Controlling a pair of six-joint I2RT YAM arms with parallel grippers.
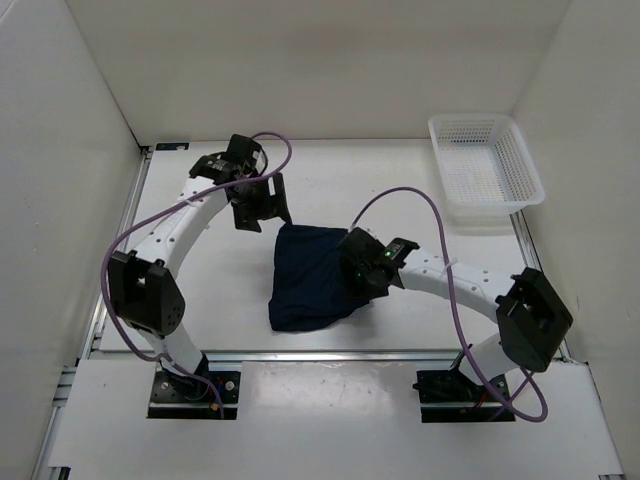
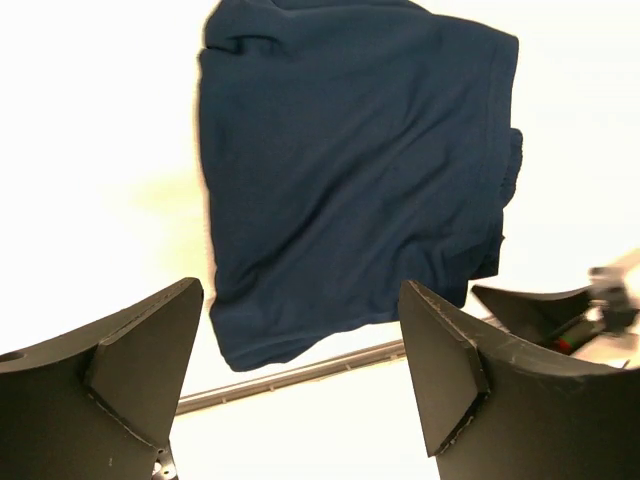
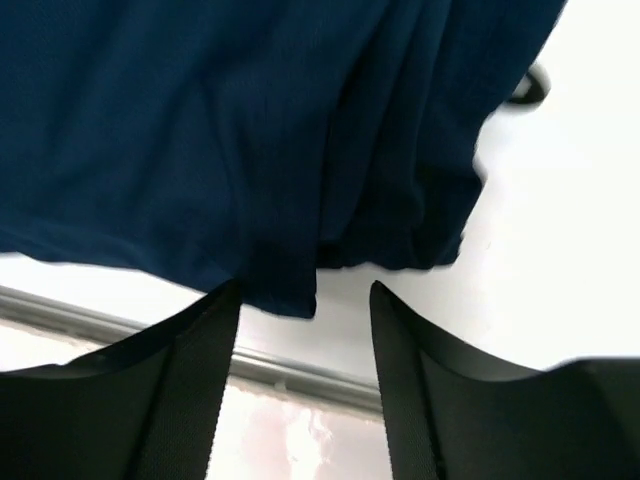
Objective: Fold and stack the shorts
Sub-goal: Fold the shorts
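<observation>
shorts [image 1: 310, 278] look maybe 1 fold in on the table [image 1: 225, 300] — left claw [image 2: 300, 295] gaping open, right claw [image 3: 305, 290] about half open, stacking not done

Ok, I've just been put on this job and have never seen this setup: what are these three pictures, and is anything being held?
These are two white robot arms with black two-finger grippers, bolted at the near edge of a white table. The wide picture is from a fixed camera above and behind them. The other two are from a camera on each wrist; the black wedges at the bottom are that arm's own fingers. On the table lie soft navy-blue cloth shorts, roughly folded, and a white mesh plastic basket stands at the far right corner. The left gripper hangs open beyond the shorts, holding nothing. The right gripper is at the shorts' right side, open, a corner of cloth showing between its fingertips, not pinched.
</observation>
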